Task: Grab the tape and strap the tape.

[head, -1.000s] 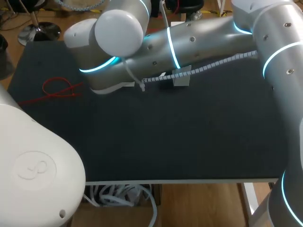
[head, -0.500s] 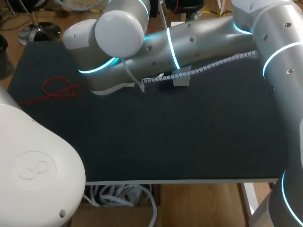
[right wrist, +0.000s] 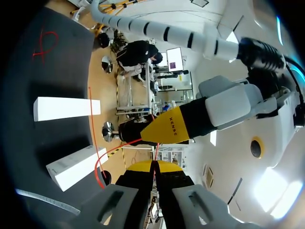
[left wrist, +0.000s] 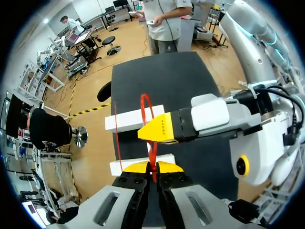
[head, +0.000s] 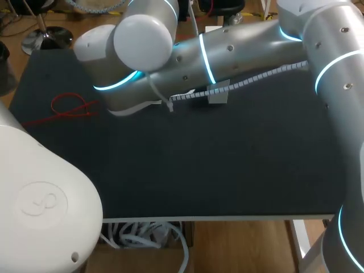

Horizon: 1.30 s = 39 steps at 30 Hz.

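Left gripper (left wrist: 152, 166): its yellow tips are pressed together on the red strap (left wrist: 144, 107), which rises from between them into an upright loop.
Right gripper (right wrist: 153, 163): its tips are also pinched on a strand of the same strap, close to the left gripper and nearly tip to tip with it.
Red strap: held in the air by both grippers above two white blocks (left wrist: 135, 119). A thin tail trails off beside the loop.
Change: over the last second the right arm (head: 239, 48) has crept slightly toward the left side of the tabletop (head: 227, 165). Nothing lying on the tabletop has shifted.
Meaning: the strap is already grabbed. This looks like a slow pull to draw the loop tighter, so the strapping is probably under way but not finished.
Head view only: a second red strap (head: 71, 107) lies loose on the tabletop, well apart from the arms. The right arm hides both grippers and the held strap.
Wrist views only: both pinches and the loop show here.
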Each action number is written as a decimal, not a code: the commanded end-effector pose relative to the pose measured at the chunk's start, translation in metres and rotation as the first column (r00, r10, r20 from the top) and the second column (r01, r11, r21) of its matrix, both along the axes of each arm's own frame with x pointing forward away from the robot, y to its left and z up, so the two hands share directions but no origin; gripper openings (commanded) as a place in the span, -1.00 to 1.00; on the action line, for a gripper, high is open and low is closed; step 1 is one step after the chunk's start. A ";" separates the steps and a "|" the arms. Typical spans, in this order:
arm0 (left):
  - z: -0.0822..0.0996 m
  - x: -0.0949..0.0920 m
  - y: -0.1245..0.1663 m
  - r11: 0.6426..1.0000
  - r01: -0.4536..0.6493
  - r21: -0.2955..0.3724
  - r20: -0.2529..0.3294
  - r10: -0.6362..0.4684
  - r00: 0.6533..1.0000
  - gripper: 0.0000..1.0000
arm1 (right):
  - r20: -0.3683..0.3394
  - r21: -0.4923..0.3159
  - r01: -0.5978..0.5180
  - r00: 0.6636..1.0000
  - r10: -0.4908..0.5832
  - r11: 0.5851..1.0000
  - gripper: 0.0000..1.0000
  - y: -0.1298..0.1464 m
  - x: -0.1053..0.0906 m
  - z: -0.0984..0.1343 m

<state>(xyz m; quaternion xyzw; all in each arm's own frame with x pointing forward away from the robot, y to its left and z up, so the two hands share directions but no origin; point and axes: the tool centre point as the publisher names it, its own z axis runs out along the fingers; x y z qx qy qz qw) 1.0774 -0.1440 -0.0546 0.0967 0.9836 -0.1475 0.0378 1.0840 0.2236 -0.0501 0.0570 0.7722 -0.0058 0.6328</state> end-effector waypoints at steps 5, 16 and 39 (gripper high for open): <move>0.001 0.000 -0.001 1.000 0.000 0.005 -0.001 0.000 1.000 -1.00 | -0.028 0.001 0.010 1.000 -0.010 1.000 -1.00 0.007 0.002 -0.001; 0.001 0.000 -0.001 1.000 0.000 0.005 -0.001 0.000 1.000 -1.00 | -0.028 0.001 0.008 1.000 -0.008 1.000 -1.00 0.009 0.003 -0.001; 0.001 0.000 -0.001 1.000 0.000 0.005 -0.001 0.000 1.000 -1.00 | -0.012 0.003 -0.052 0.999 0.053 0.999 -1.00 0.016 0.004 0.002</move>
